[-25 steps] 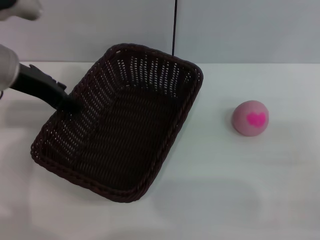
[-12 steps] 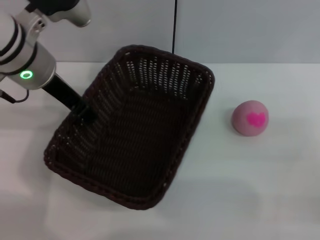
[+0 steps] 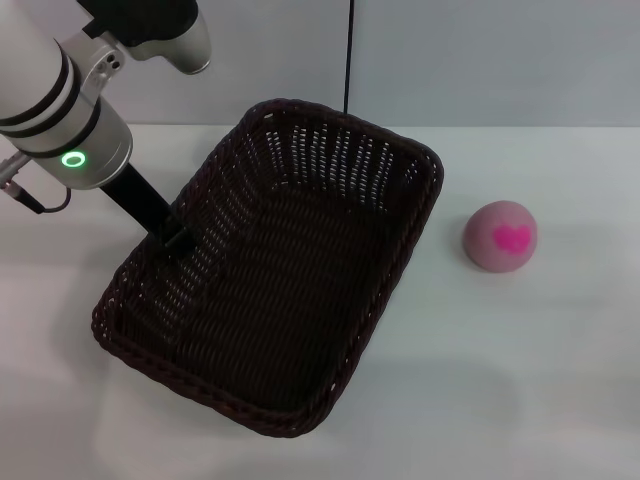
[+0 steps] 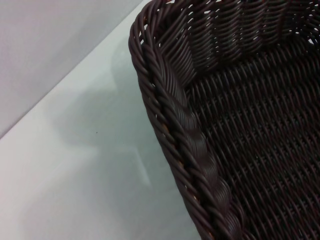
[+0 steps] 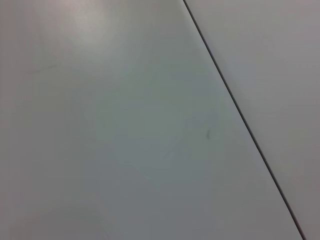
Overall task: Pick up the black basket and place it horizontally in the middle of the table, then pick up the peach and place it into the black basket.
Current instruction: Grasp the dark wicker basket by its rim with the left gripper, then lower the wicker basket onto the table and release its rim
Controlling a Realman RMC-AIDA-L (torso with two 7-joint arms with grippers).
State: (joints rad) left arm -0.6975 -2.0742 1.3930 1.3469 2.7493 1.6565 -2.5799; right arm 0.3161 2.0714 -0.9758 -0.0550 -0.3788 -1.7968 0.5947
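Note:
The black basket (image 3: 290,290) sits on the white table (image 3: 520,380), left of centre and turned diagonally, with one corner at the far right and one at the near left. It is empty. My left gripper (image 3: 176,236) is shut on the basket's left rim, with one dark finger reaching down inside the wall. The left wrist view shows the braided rim and woven floor (image 4: 240,125) close up. The peach (image 3: 500,237), dusty pink with a magenta heart blotch, lies on the table to the right of the basket, apart from it. My right gripper is out of view.
A grey wall runs behind the table, with a thin black vertical line (image 3: 349,55) just behind the basket's far rim. The right wrist view shows only bare grey wall (image 5: 125,125) and a dark seam (image 5: 240,115).
My left gripper has carried the basket to the right and slightly nearer, and the arm has come further into view. The peach has not moved.

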